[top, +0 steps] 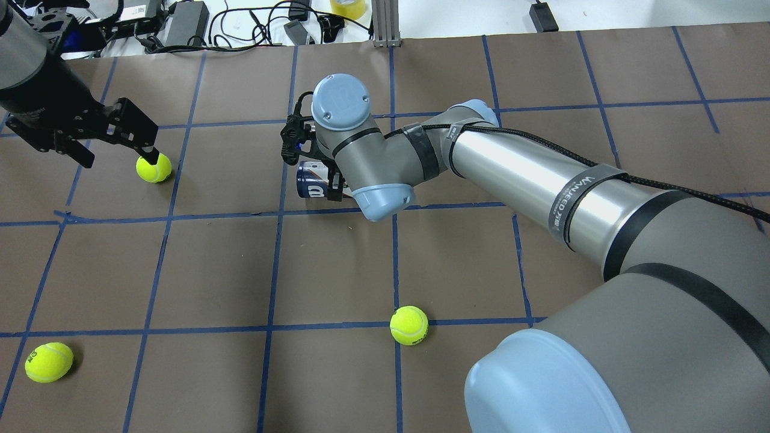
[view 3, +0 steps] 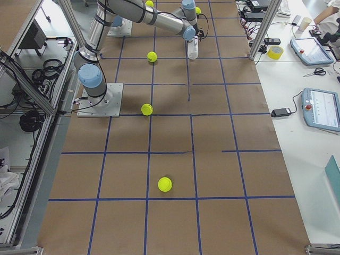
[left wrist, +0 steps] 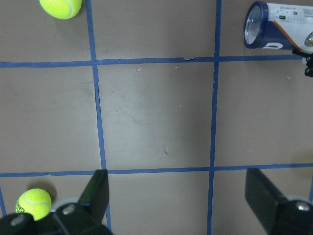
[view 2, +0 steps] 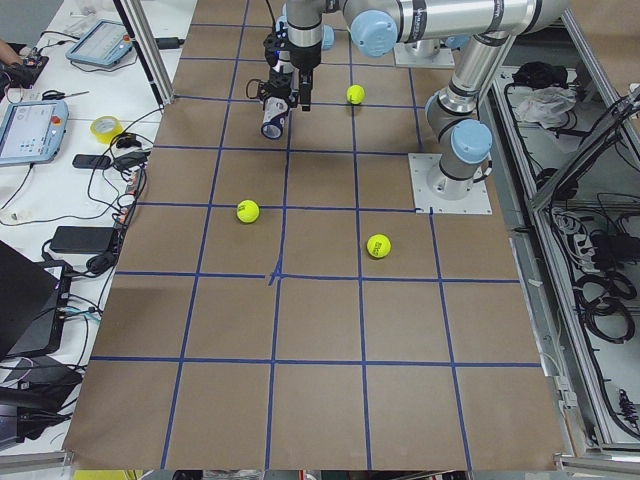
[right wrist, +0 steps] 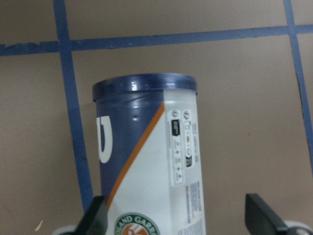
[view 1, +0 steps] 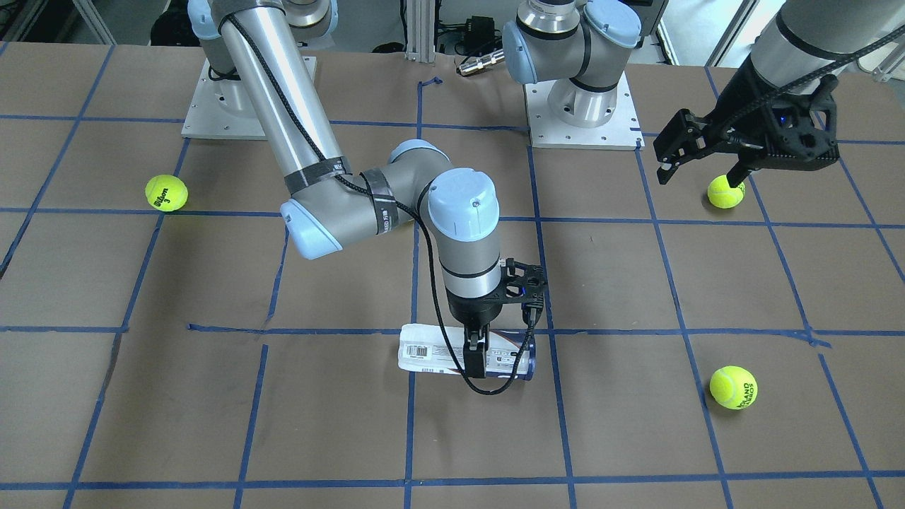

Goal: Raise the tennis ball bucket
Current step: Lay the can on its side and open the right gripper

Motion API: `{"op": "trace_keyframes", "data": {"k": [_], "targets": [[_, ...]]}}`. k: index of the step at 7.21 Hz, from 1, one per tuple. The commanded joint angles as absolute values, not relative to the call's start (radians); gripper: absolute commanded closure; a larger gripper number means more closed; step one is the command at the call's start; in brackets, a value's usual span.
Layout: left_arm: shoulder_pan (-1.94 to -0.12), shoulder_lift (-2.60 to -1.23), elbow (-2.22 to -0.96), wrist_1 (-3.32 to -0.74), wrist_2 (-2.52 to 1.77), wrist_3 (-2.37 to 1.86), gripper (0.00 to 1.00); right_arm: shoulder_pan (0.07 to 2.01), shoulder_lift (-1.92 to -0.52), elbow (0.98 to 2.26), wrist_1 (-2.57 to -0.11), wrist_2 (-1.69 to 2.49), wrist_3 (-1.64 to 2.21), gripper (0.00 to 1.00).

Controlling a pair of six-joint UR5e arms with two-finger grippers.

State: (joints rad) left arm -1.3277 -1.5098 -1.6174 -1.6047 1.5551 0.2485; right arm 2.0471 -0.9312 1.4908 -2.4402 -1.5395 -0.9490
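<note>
On table (view 1: 212, 410), can (view 1: 431, 350) lies flat, long axis crosswise, blue rim toward robot's left; right gripper (view 1: 475, 360) jaws apart astride it; left gripper (view 1: 698, 175) jaws apart.

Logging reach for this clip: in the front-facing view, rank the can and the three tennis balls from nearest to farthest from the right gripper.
1. Can, between the jaws of the right gripper.
2. Ball at view's lower right.
3. Ball at view's upper right.
4. Ball at view's upper left, slightly farther.
</note>
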Motion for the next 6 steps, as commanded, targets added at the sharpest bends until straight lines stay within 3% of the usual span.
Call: {"op": "trace_keyframes", "data": {"k": [1,6], "targets": [[-1.328,-1.511,-1.617,-1.605,1.554,0.249,0.0,2.016,-1.029,1.491,-2.34,-1.542,-0.892,0.0],[-1.327,-1.537,-1.64,-1.588,1.456,0.316,0.0,1.798,-1.397,1.497,-1.856,-1.448,-0.666,0.0]]}}
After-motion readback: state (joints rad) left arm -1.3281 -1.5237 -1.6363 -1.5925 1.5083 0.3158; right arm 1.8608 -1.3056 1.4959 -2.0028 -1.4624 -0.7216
